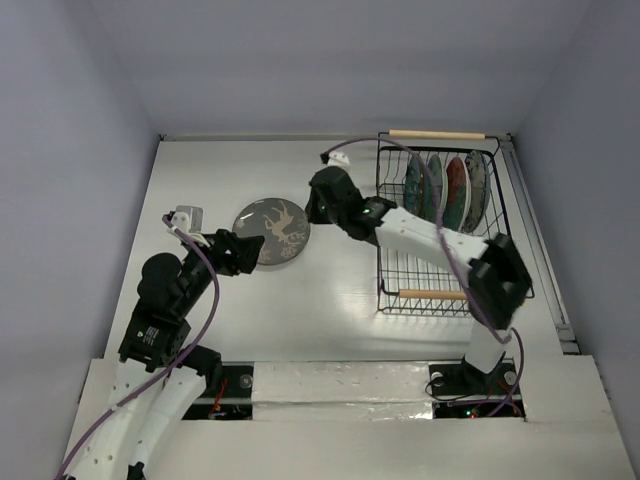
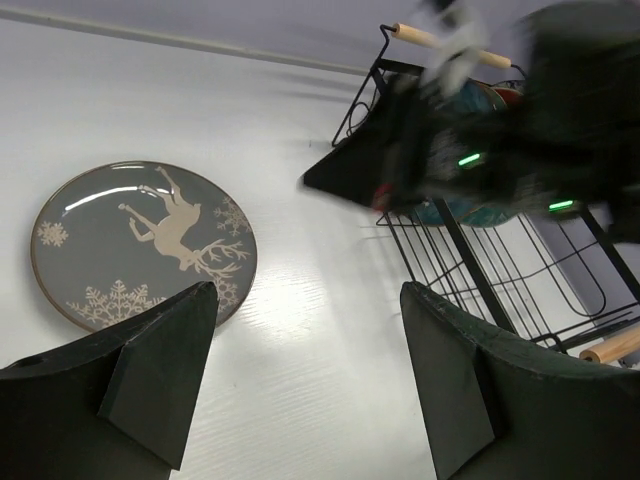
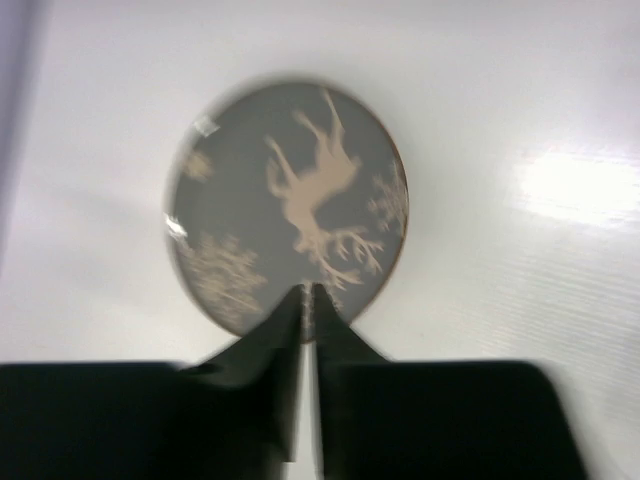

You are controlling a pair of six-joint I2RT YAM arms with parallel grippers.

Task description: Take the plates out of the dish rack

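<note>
The dark grey deer plate [image 1: 272,231] lies flat on the white table, left of the dish rack [image 1: 385,262]. It also shows in the left wrist view [image 2: 140,240] and the right wrist view [image 3: 290,200]. Several plates stand upright in the rack's far end: teal [image 1: 413,185], pale green [image 1: 436,187], red [image 1: 457,190] and white with a blue rim [image 1: 477,188]. My right gripper [image 1: 318,206] is shut with nothing between its fingers [image 3: 310,292], just above the deer plate's right edge. My left gripper [image 1: 248,250] is open and empty [image 2: 310,300], at the plate's near left edge.
The rack has wooden bar handles at its far end [image 1: 437,133] and near end [image 1: 432,294]. My right arm [image 1: 420,232] reaches across the rack's left side and shows blurred in the left wrist view [image 2: 470,150]. Grey walls enclose the table.
</note>
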